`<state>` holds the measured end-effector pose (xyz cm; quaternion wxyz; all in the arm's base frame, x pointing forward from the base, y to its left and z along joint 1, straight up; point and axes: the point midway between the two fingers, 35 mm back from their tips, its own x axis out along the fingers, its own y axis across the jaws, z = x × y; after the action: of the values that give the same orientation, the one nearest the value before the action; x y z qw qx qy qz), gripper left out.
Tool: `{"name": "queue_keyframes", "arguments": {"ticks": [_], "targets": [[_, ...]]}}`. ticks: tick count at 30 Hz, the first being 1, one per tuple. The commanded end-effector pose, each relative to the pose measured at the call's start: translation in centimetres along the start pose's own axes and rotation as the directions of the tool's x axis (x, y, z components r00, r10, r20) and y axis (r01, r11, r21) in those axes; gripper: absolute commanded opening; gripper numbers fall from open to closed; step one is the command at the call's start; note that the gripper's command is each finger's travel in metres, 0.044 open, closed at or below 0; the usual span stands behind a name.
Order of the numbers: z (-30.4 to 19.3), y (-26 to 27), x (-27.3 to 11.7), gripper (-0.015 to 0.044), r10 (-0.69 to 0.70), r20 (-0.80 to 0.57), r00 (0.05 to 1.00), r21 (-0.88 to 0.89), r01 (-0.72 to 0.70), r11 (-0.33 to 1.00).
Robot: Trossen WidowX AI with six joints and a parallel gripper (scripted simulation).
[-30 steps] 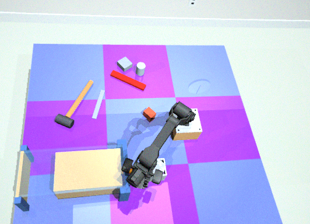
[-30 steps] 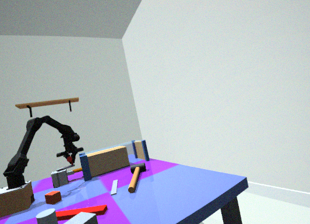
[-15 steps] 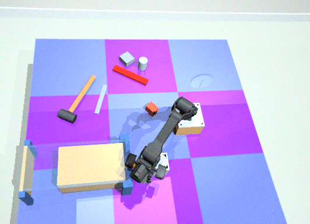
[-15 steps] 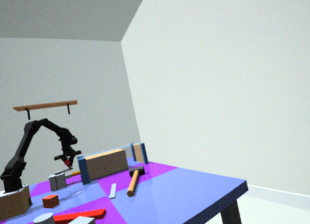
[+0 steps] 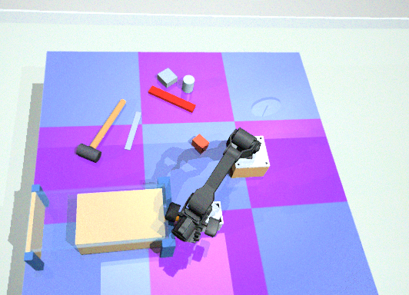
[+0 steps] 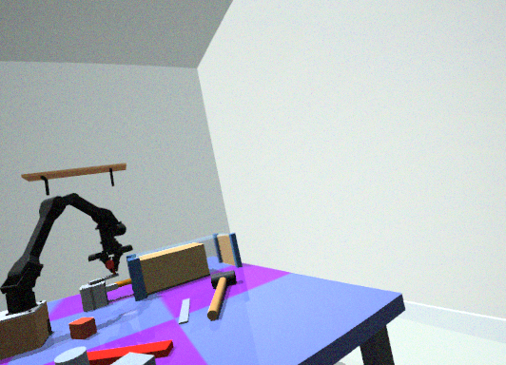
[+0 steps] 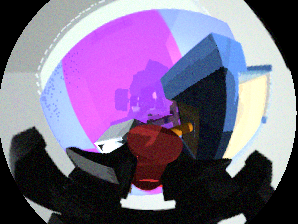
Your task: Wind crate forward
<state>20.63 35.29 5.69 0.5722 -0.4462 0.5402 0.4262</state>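
Top: the crate [image 5: 121, 216] [image 6: 173, 266] lies flat in the guard cubby, its front by the blue frame [image 5: 170, 249] [image 6: 138, 277]; the arm hides part of the winch [image 5: 216, 212] [image 6: 94, 295] [image 7: 117, 134].

Exterior: the end effector [image 6: 110, 264] [image 7: 149, 135] hangs above the winch — mallet [image 6: 221, 294] [image 5: 101, 131] on the tabletop [image 6: 285, 308] [image 5: 269, 237].

Wrist: it pinches a dark-red knob [image 7: 154, 145] — the winch just beyond.

From above, my tool [image 5: 192, 222] [image 6: 112, 265] [image 7: 149, 135] hides its own fingertips and part of the winch [image 5: 218, 214] [image 6: 94, 296] [image 7: 114, 137] toward six o'clock; at six o'clock outside, the grey block [image 6: 135, 359] is cut off.
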Motion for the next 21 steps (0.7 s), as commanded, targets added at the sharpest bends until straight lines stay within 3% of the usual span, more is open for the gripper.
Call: {"name": "queue_keyframes", "arguments": {"ticks": [1,21], "targets": [[0.99,2.65,-0.35,0.0000,0.048,0.023,0.999,-0.043,-0.047,0.998],[1.06,2.84,-0.36,0.0000,0.048,0.023,0.999,-0.043,-0.047,0.998]]}}
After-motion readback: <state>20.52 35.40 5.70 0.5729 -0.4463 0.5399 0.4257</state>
